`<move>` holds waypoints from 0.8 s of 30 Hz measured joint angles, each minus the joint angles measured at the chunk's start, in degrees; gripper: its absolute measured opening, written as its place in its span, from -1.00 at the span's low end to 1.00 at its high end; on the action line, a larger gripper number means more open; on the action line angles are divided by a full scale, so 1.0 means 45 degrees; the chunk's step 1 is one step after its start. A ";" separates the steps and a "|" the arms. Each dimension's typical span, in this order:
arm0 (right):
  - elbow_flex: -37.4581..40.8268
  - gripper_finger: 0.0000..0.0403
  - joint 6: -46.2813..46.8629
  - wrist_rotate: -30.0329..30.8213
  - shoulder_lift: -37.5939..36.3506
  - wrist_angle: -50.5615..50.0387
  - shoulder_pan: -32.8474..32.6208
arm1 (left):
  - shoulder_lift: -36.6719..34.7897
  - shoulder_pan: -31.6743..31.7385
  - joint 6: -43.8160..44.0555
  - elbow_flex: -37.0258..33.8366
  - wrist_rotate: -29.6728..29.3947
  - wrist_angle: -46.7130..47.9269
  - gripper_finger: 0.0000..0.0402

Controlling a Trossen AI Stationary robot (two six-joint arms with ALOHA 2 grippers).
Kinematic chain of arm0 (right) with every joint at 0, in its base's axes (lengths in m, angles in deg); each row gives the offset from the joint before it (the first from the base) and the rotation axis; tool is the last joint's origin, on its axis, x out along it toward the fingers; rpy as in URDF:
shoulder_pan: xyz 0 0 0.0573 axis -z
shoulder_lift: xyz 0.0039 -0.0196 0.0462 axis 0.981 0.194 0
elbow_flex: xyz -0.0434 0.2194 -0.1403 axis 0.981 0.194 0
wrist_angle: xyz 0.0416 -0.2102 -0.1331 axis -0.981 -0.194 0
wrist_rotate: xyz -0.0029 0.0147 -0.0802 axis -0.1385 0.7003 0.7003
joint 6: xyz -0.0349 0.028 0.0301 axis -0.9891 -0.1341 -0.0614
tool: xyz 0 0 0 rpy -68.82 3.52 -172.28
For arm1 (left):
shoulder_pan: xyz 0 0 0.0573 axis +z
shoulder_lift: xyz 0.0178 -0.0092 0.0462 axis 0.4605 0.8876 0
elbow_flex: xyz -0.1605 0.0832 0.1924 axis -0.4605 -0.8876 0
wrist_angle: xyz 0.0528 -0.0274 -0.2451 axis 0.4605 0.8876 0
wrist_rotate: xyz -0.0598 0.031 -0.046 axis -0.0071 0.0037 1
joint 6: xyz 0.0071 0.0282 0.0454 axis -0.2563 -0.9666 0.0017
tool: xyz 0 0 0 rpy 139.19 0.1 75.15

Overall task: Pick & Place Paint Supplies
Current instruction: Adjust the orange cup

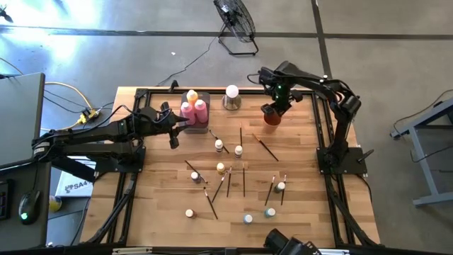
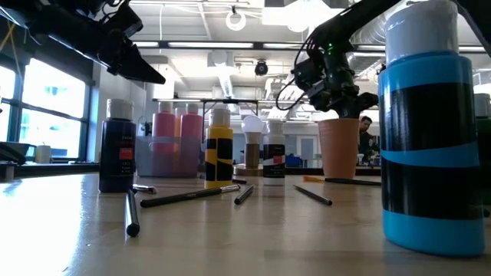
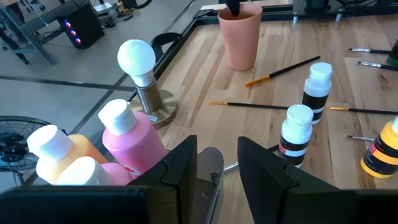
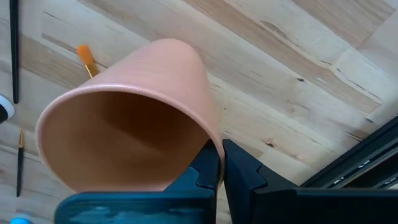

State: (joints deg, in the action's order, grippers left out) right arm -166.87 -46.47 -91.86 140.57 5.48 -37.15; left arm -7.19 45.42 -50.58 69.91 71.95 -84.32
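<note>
Pink (image 1: pixel 200 108) and orange (image 1: pixel 192 95) paint bottles stand in a grey tray (image 1: pixel 204 129) at the far left. Small white-capped bottles (image 1: pixel 219 145) and dark-handled paintbrushes (image 1: pixel 267 149) are scattered over the wooden table. An orange cup (image 1: pixel 272 117) stands upright at the far right. My right gripper (image 4: pixel 221 158) hangs shut over the cup's rim (image 4: pixel 208 140), pointing down, with the rim between its fingers. My left gripper (image 3: pixel 217 152) hovers open beside the tray, just short of the pink bottle (image 3: pixel 127 134), and holds nothing. My right gripper's shut fingertips (image 4: pixel 208 163) stand right at the cup's rim, coming from above. They touch it. The cup stands upright on the table.
A white ball on a metal base (image 1: pixel 231 95) stands between tray and cup. A blue-banded bottle (image 2: pixel 426 130) is close to the table's near edge. A black frame (image 1: pixel 322 152) borders the table. Free room lies at the table's near left.
</note>
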 joint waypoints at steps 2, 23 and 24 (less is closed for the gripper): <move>0.0000 -0.98 -0.0008 0.0056 0.0015 0.0010 -0.0010 | 0.0004 0.0000 -0.0005 0.0000 -0.0005 0.0004 -0.45; 0.0049 -0.42 -0.0238 0.0377 -0.0080 0.0015 -0.0015 | -0.0001 0.0000 -0.0051 0.0000 -0.0063 -0.0001 -0.45; 0.0049 -0.42 -0.0241 0.0285 -0.0080 0.0015 -0.0015 | -0.0001 0.0000 -0.0053 0.0000 -0.0063 -0.0001 -0.45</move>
State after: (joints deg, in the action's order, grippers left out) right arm -166.66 -47.55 -90.58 140.21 5.55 -37.21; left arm -7.19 45.42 -50.82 69.91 71.67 -84.32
